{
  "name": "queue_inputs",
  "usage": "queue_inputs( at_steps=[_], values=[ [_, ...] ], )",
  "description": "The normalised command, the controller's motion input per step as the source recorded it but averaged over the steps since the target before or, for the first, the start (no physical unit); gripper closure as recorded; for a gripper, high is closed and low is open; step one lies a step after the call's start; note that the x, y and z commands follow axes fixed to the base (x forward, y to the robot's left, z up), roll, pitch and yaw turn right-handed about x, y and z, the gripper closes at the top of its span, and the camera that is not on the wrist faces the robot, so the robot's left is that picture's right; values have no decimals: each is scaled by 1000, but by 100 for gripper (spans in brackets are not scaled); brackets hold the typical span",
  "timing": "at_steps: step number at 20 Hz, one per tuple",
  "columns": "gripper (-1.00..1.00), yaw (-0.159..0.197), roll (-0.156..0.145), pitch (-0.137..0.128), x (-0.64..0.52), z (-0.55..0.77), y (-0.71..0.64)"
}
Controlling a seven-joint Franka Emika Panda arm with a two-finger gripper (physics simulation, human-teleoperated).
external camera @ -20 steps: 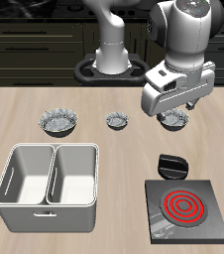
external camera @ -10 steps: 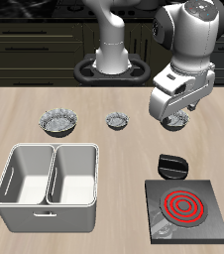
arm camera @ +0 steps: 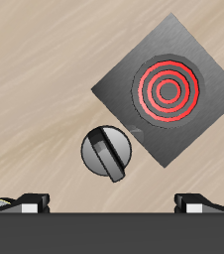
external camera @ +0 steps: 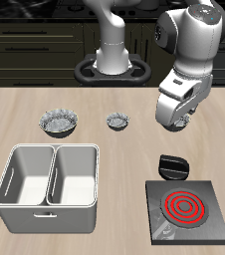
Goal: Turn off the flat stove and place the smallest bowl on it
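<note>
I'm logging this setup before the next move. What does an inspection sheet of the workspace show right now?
Surface: wooden table.
Job's things: stove rings glow red, knob beside it; smallest bowl stands farther back.
Clutter: grey double bin; two larger fluted bowls, one in the open, one partly hidden by the arm.
Gripper: open, empty, above the knob.
Cables: nothing seen.
Surroundings: dark cabinets behind.

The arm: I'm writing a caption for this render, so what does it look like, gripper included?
The arm is bulky, with rounded glossy white shells, dark joints and a blue mark on top. The gripper shows a dark body edge and two black finger tips with pale patches. No cables show.
</note>
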Motion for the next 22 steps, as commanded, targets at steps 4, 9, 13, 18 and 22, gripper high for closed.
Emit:
queue_inputs(
  at_steps=[4, 9, 13, 18, 22],
  values=[
    [-100, 9, 6, 23, -7, -49, -40],
    [-100, 68, -6, 2, 47, -119, -80],
    [-100, 37, 13, 22, 53, -103, -47],
    [-100, 18, 2, 9, -7, -116, 4],
    [-100, 10, 20, 24, -51, -152, 108]
  ],
)
